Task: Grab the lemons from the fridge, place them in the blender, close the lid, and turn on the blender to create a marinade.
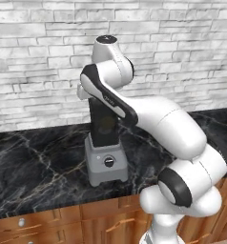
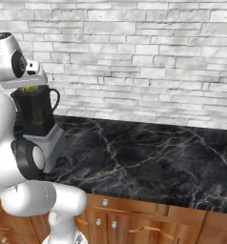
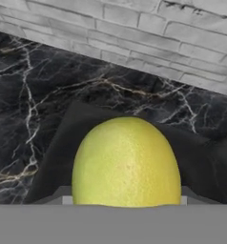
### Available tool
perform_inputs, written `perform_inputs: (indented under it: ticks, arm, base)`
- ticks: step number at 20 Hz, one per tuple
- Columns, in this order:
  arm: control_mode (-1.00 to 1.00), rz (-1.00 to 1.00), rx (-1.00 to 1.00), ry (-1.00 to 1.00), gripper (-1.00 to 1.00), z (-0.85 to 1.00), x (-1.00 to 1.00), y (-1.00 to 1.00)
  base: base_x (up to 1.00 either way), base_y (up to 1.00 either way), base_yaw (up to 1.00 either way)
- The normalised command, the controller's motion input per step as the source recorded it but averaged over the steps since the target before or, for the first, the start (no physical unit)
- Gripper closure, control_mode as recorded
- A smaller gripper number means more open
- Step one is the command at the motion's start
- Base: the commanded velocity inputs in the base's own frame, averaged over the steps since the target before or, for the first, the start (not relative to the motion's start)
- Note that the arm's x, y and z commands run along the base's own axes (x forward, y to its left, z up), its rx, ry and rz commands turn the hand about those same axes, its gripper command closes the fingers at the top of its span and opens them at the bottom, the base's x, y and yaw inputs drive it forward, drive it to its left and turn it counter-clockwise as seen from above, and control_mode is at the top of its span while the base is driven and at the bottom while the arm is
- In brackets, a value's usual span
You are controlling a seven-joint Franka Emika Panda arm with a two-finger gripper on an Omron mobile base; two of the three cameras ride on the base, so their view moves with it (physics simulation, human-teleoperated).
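Note:
The blender (image 1: 106, 164) stands on the black marble counter, a light grey base with a round black knob (image 1: 108, 162) under a tall dark jar (image 2: 36, 112). My gripper (image 2: 30, 84) hangs straight over the jar's open top, shut on a yellow-green lemon (image 3: 126, 162). In the hand view the lemon looms large and hides the fingertips, with the dark jar mouth (image 3: 201, 167) right beneath it. From the right base camera, the lemon (image 2: 29, 89) sits level with the jar's rim. The flat black lid (image 2: 151, 172) lies on the counter, well to the right of the blender.
A white brick wall (image 2: 144, 62) runs behind the counter (image 1: 34, 167). Brown wooden drawers (image 2: 134, 224) with round knobs sit below the counter's front edge. My own arm (image 1: 153, 119) crosses in front of the jar in the left base view.

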Motion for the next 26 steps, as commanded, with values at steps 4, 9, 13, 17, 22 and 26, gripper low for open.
perform_inputs:
  ticks: [4,9,13,17,22,26]
  arm:
    - [-1.0,0.0,0.0,0.01,1.0,-0.35,0.5,0.06]
    - [-1.0,0.0,0.0,0.0,-1.0,-0.07,0.43,0.04]
    - [-1.0,0.0,0.0,0.0,-1.0,0.0,0.2,0.0]
    - [-1.0,0.0,0.0,0.0,-1.0,0.05,0.0,-0.01]
    - [-1.0,0.0,0.01,-0.03,-1.0,0.04,0.0,-0.06]
    - [-1.0,0.0,0.02,-0.1,-1.0,0.19,-0.2,-0.23]
  base:
    - [0.0,0.0,0.0]
    - [0.0,0.0,0.0]
    - [0.0,0.0,0.0]
    - [0.0,0.0,0.0]
    - [0.0,0.0,0.0]
    - [0.0,0.0,0.0]
